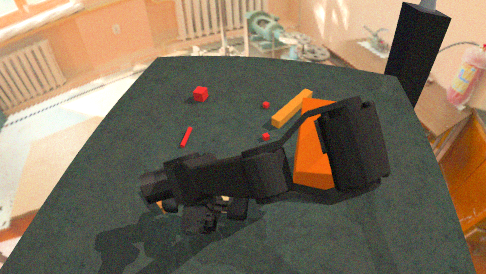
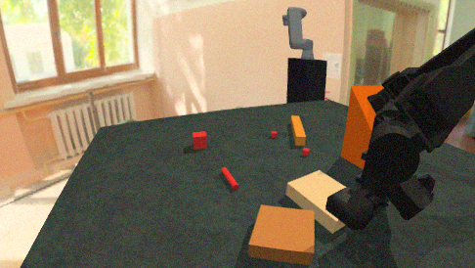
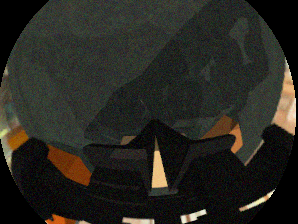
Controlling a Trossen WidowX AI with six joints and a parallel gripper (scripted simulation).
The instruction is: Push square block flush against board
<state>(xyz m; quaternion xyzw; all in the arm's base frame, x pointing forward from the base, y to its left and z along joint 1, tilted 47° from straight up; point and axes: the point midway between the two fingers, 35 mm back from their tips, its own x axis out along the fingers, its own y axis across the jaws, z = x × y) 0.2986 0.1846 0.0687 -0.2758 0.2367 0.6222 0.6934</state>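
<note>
The square block [image 2: 282,235] is a flat orange-tan slab near the table's front edge. The board [image 2: 313,192] is a cream slab lying just behind it at an angle. The block's far corner is close to the board's long side; I cannot tell if they touch. My gripper [image 2: 344,209] [image 1: 200,221] is shut with nothing in it. It is low at the board's right end, on or just over it. In the top view the arm hides nearly all of both parts. In the wrist view a cream sliver shows between the shut fingers [image 3: 158,150].
A big orange wedge [image 1: 310,155] [image 2: 359,127] stands at the right beside the arm. A yellow-orange bar [image 1: 291,108] [image 2: 297,130], a red cube [image 1: 200,93] [image 2: 199,140], a red stick [image 1: 186,136] [image 2: 230,178] and two tiny red cubes [image 1: 266,136] [image 2: 305,152] lie farther back. A black pillar [image 1: 415,50] [image 2: 306,79] stands at the far edge.
</note>
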